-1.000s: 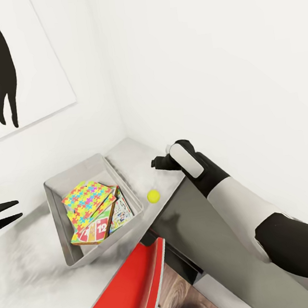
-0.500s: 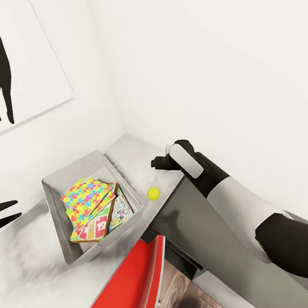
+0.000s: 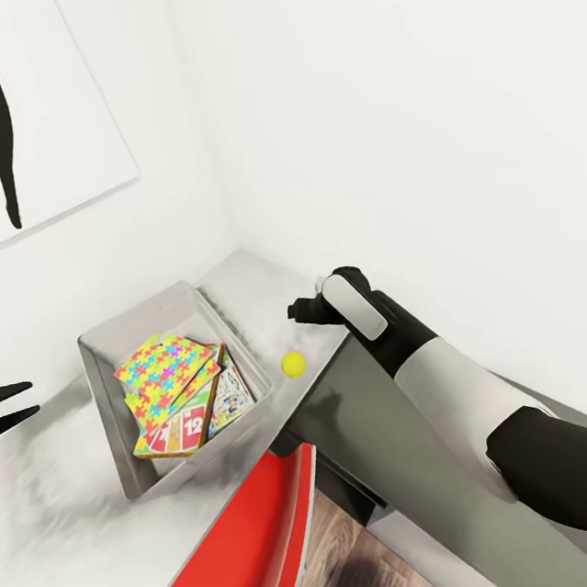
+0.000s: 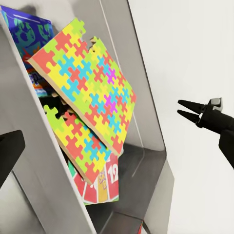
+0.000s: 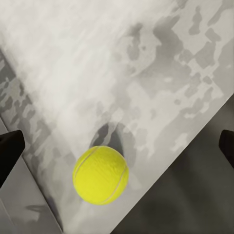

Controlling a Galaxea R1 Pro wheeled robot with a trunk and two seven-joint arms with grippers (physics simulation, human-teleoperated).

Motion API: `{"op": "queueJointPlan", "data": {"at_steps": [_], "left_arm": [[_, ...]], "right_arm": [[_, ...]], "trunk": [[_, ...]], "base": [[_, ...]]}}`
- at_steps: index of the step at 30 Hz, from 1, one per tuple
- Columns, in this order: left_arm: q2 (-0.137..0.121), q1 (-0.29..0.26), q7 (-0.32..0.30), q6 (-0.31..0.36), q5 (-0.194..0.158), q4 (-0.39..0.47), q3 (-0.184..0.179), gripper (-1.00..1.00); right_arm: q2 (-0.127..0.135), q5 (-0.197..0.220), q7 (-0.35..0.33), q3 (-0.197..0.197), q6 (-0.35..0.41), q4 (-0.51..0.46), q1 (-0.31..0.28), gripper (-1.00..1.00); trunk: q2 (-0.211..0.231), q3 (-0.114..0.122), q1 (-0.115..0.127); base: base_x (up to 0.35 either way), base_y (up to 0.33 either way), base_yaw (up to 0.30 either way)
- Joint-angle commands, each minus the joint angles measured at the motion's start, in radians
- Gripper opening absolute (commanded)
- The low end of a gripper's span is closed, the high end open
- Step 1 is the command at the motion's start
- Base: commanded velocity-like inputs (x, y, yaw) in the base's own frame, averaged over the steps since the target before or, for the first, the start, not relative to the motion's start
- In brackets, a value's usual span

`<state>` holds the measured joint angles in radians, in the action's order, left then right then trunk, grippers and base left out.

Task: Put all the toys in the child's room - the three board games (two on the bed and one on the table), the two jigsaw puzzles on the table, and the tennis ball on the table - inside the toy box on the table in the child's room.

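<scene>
Your right gripper (image 3: pixel 303 311) hangs over the far end of the desk (image 3: pixel 237 287), empty, and in the right wrist view its two dark fingertips sit at opposite edges of the picture, so the jaws stand wide apart with the tennis ball (image 5: pixel 100 174) on the desk surface between them and below. In the head view the tennis ball (image 3: pixel 292 363) rests on the desk just beside the toy box (image 3: pixel 98 356), near the desk's front edge, and has not rolled over the last second; the arm has not closed on it either, only the head has tilted a little. That means the ball is still the one toy outside the toy box, and your next move, as I judge it, is a straight descent and a gentle close, since a round ball near an edge can squirt away. Your left gripper (image 3: pixel 3 409) waits off to the side, its fingers parted and holding nothing. Inside the toy box lie the jigsaw puzzles (image 3: pixel 167 370) stacked on the board games (image 3: pixel 177 431), with a blue one (image 4: pixel 27 34) showing in the left wrist view.
</scene>
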<state>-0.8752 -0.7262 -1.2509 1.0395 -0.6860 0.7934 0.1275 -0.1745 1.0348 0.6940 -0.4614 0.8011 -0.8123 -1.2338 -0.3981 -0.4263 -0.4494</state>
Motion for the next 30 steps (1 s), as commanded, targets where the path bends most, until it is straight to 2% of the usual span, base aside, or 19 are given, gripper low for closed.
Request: {"op": "queueJointPlan", "data": {"at_steps": [1, 22, 30], "left_arm": [[0.000, -0.001, -0.002, 0.007, -0.001, 0.000, 0.000, 1.00], [0.001, -0.001, -0.002, 0.007, -0.001, 0.000, -0.001, 1.00], [0.001, -0.001, -0.002, 0.007, -0.002, 0.000, -0.005, 1.00]], "right_arm": [[0.000, 0.009, 0.010, -0.002, 0.000, -0.001, -0.001, 1.00], [0.000, 0.010, 0.004, -0.002, 0.000, -0.001, 0.003, 1.00], [0.000, 0.010, 0.003, -0.002, 0.000, -0.001, 0.003, 1.00]], "trunk": [[-0.002, -0.002, -0.001], [-0.002, -0.002, -0.001], [-0.002, -0.002, -0.001]], "base": [[-0.006, 0.000, 0.000], [-0.042, 0.007, 0.002], [-0.004, -0.059, 0.106]]}}
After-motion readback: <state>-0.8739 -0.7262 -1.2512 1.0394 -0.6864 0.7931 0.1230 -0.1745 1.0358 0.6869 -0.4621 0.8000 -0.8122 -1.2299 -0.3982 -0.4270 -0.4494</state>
